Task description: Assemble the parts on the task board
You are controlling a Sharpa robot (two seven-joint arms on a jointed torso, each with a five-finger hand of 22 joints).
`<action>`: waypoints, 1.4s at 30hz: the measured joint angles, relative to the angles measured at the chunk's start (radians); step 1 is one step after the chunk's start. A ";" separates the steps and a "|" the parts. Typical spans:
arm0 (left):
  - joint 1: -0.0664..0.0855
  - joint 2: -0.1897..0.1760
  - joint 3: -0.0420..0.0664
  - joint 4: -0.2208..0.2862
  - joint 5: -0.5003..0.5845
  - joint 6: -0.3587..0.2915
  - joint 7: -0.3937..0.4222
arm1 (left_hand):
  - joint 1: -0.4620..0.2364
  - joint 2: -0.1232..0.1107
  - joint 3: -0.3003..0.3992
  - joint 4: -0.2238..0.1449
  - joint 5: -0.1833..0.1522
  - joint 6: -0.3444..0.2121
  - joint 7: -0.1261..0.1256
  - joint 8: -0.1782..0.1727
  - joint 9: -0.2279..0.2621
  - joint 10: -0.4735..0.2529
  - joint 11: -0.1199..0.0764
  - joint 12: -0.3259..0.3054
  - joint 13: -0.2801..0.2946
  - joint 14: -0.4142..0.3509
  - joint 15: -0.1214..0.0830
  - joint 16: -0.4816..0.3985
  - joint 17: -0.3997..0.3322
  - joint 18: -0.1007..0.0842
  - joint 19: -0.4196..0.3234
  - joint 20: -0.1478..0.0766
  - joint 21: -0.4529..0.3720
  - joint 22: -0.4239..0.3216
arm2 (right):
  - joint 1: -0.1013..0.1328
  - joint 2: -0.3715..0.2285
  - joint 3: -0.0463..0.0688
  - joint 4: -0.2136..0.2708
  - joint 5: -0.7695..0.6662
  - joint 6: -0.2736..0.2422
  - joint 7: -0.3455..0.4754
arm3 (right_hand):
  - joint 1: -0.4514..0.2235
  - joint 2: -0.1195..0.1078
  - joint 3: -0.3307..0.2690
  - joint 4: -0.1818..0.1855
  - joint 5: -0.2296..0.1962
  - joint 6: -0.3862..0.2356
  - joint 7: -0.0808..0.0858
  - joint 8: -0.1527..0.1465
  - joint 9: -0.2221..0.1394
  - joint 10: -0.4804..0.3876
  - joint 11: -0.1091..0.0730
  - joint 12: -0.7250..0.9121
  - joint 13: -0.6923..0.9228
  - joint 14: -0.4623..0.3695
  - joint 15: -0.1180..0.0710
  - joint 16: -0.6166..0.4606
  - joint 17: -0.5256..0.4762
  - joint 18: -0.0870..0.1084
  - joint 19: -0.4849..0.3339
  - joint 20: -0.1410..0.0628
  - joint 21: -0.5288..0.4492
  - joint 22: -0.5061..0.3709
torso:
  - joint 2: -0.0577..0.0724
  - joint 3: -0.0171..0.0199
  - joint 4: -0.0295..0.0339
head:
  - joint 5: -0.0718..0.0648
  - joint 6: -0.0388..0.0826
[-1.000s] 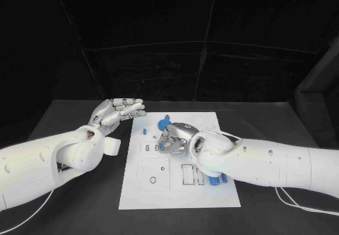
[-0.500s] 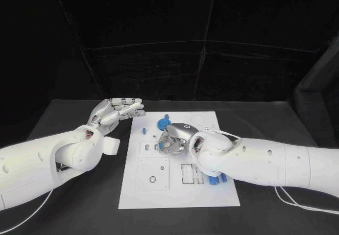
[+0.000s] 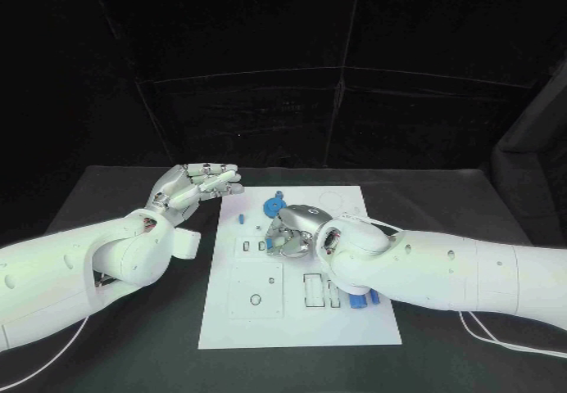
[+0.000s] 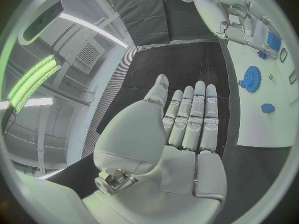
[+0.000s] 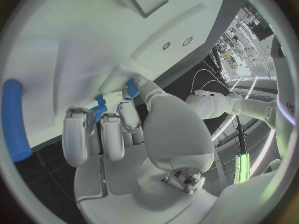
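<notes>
The white task board (image 3: 254, 323) lies in the middle of the black table. My right hand (image 3: 296, 231) is bent down over the board's upper middle, and its fingertips pinch a small blue part (image 5: 99, 112) above the board; the same blue part (image 4: 272, 41) shows from the left wrist. A blue gear (image 3: 277, 205) and a small blue peg (image 3: 242, 219) lie on the board just beyond that hand. My left hand (image 3: 195, 184) hovers off the board's far left corner, fingers straight and close together, holding nothing (image 4: 187, 119).
More blue parts (image 3: 358, 301) sit at the board's right edge, partly under my right forearm. A blue rod (image 5: 14, 119) lies on the board near the right hand. Empty slots and holes (image 3: 256, 300) mark the board's near half. Black cloth surrounds the board.
</notes>
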 measured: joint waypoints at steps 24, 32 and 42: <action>0.000 -0.004 0.000 -0.012 -0.059 0.005 -0.050 | -0.012 0.020 0.004 -0.024 0.007 0.088 -0.059 0.009 0.007 0.167 -0.077 0.033 0.014 0.344 -0.107 0.151 0.099 0.000 0.285 -0.110 0.144 0.060 | -0.003 -0.077 -0.003 0.092 -0.045 -0.137 0.049 | -0.011 -0.069 -0.171 0.085 -0.059 -0.094 0.016 -0.015 0.001 -0.023 0.016 -0.030 -0.031 0.004 0.018 -0.004 0.000 0.000 -0.001 0.017 -0.014 0.000 | -0.001 0.0013 -0.0002 | 0.005 0.002; 0.013 -0.006 0.000 -0.028 -0.164 0.012 -0.165 | -0.083 0.021 -0.014 -0.008 0.016 0.143 -0.114 0.009 0.013 0.342 -0.139 0.107 0.072 0.402 -0.170 0.732 0.637 0.000 0.444 -0.186 0.298 0.142 | 0.046 -0.178 -0.001 0.152 0.031 -0.150 0.188 | 0.054 -0.026 -0.192 0.094 -0.037 -0.098 0.020 -0.011 0.002 -0.036 0.018 -0.046 -0.045 0.004 0.018 -0.021 0.001 0.000 -0.001 0.017 -0.025 0.000 | -0.003 0.0020 -0.0008 | 0.009 0.004; 0.099 0.021 0.001 -0.053 -0.527 0.156 -0.566 | -0.193 0.012 -0.091 0.111 0.007 0.150 -0.145 0.140 0.123 0.236 -0.159 0.505 0.429 0.402 -0.199 1.290 1.193 0.000 0.434 -0.213 0.602 0.418 | 0.135 -0.311 0.045 0.151 0.380 -0.067 0.327 | 0.091 -0.002 -0.185 0.074 0.008 -0.094 0.016 -0.003 0.003 -0.039 0.014 -0.033 -0.031 0.004 0.018 -0.026 0.001 0.000 -0.001 0.017 -0.025 0.000 | -0.020 0.0102 -0.0044 | 0.028 -0.007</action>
